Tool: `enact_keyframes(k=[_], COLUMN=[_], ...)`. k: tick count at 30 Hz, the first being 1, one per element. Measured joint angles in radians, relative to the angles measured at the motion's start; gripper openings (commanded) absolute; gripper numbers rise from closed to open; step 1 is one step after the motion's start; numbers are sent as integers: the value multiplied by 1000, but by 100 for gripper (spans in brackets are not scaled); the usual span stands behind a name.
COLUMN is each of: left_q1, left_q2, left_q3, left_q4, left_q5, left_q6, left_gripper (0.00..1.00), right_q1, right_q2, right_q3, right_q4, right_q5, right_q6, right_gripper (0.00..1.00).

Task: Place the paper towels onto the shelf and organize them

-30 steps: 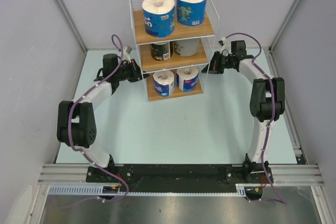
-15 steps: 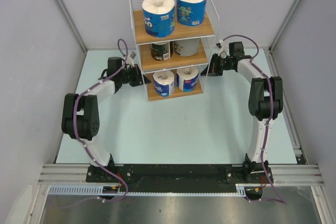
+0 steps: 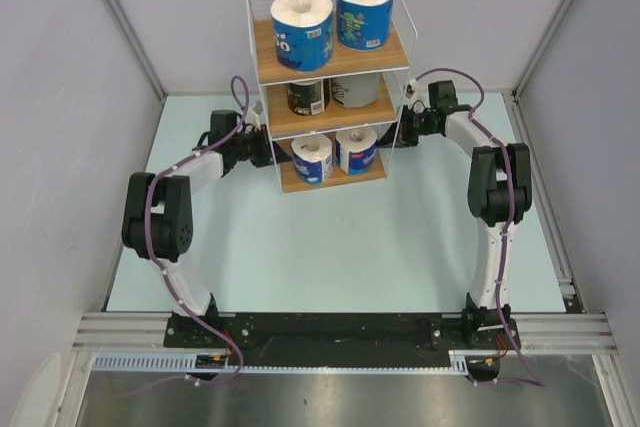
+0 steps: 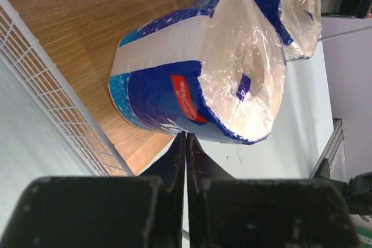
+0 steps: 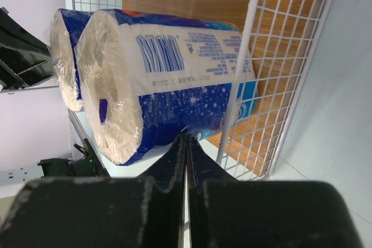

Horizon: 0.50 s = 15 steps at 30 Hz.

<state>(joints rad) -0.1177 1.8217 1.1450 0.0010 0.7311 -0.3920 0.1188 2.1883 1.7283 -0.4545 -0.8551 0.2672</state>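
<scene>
All six paper towels (image 3: 364,9) sit on the shelf (image 3: 335,66) at 12 o'clock of the surface (image 3: 330,247), two per tier: blue pair on top, dark and grey in the middle, blue pair on the bottom board. Left gripper (image 4: 186,135) has its fingers pressed together, holding nothing, tip right at the wrapper of the bottom left roll (image 4: 197,79) from 9 o'clock. Right gripper (image 5: 186,136) is likewise pressed together and bare, at the bottom right roll (image 5: 168,79) from 3 o'clock by the wire side. Looks like final tidying: nudge low and slow, push both rolls inward evenly, don't snag the mesh or tip the rack. Wire sides are tight; back out toward 6 o'clock
</scene>
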Motion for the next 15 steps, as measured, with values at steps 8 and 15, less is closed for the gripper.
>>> enact_keyframes(k=[8, 15], left_q1=[0, -2], left_q2=[8, 22], left_q3=[7, 9], left_q4=[5, 12], left_q5=[10, 14], left_q6=[0, -5], left_gripper=[0, 0], right_q1=[26, 41], right_q2=[17, 28], right_q3=[25, 34], right_q4=[-7, -9], right_q5=[-9, -11], right_q6=[0, 0], right_gripper=[0, 0])
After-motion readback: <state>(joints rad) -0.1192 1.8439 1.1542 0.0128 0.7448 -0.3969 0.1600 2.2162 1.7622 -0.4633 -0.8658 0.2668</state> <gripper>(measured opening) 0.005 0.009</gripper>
